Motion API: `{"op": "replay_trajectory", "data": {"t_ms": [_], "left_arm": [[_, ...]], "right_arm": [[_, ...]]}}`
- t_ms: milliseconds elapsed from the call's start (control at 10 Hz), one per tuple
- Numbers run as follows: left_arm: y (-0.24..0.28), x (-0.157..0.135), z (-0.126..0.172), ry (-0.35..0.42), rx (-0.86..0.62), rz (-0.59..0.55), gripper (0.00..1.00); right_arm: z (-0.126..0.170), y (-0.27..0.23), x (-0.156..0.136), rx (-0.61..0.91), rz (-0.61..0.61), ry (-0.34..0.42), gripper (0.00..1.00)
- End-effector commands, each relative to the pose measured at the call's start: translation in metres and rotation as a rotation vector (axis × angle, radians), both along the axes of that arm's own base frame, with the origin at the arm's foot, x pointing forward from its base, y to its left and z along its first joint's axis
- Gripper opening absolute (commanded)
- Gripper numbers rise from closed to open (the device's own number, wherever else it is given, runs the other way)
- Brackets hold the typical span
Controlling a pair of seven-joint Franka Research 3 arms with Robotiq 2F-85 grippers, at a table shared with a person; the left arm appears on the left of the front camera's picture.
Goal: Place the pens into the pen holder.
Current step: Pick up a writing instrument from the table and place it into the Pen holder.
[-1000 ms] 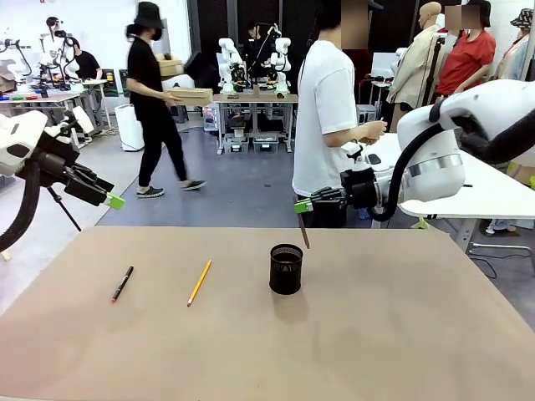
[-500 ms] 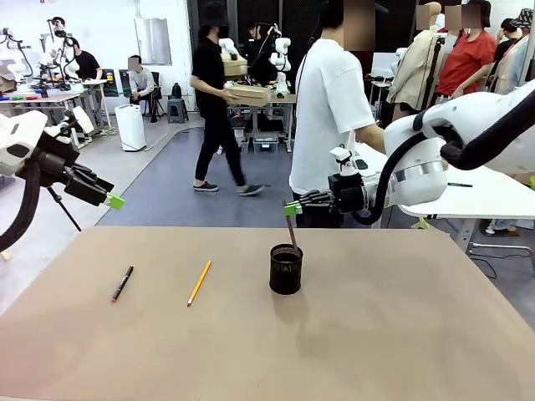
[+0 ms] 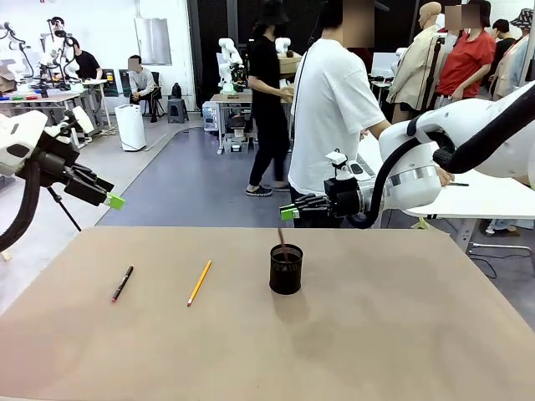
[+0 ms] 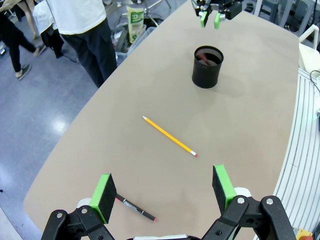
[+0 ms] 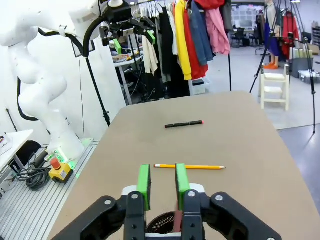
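Above the black wire-mesh cylindrical pen holder (image 3: pixel 286 271), the narrowly parted, empty right end effector (image 3: pixel 288 215) is hovering and should be rising straight, avoiding the dark brownish-red pen (image 3: pixel 280 239) inside.

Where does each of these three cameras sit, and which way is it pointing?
Front: fixed on the robot's side, looking across the table at a person; both arms enter from the sides.
Left wrist: behind the open left hand, looking down at the black pen, pencil and pen holder.
Right wrist: behind the right hand, over the pen holder, facing the left arm.
Shared: both wrist views show the pencil and black pen.
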State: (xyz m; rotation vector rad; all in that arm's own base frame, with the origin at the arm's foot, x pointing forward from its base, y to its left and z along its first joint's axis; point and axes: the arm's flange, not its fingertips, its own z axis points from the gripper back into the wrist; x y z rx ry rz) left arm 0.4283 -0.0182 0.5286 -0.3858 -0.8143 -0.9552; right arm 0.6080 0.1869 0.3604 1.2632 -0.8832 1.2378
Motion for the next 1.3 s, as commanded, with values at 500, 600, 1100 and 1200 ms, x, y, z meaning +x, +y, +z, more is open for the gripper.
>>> {"op": "replay_trajectory", "data": {"t_ms": [500, 600, 1100, 1200], "left_arm": [[0.001, 0.001, 0.0, -0.004, -0.017, -0.007, 1.0], [0.001, 0.001, 0.0, -0.004, -0.017, -0.007, 1.0], [0.001, 0.001, 0.0, -0.004, -0.017, -0.007, 1.0], [0.001, 0.001, 0.0, -0.004, -0.017, -0.007, 1.0]], "right_arm": [[0.014, -0.001, 0.002, -0.027, 0.001, 0.007, 1.0], [0.015, -0.002, 0.001, -0.034, -0.005, 0.006, 1.0], [0.013, -0.006, 0.002, -0.024, -0.016, -0.024, 1.0], [0.013, -0.006, 0.002, -0.024, -0.016, -0.024, 1.0]]}}
